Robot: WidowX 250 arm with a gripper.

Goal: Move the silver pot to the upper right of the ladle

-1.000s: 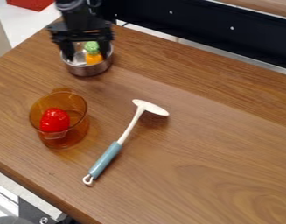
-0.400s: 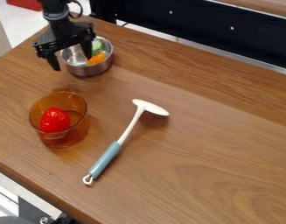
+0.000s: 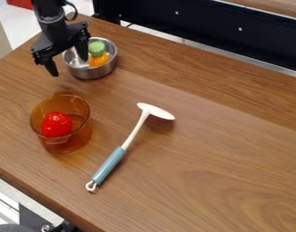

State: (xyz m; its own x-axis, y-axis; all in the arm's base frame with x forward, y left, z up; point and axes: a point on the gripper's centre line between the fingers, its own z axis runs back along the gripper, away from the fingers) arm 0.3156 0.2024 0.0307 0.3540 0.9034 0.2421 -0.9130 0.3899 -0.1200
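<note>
By the round silver pot [image 3: 93, 73], the hand [image 3: 69, 67] gapes wide, empty; ladle head [image 3: 157, 112] points upper right.

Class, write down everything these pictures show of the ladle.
The ladle has a white head, slim white shaft, blue-grey grip and white end loop, plastic by its look. It lies on the wooden table, slanting from loop at lower left to head at upper right, right of the amber cup and apart from it.
</note>
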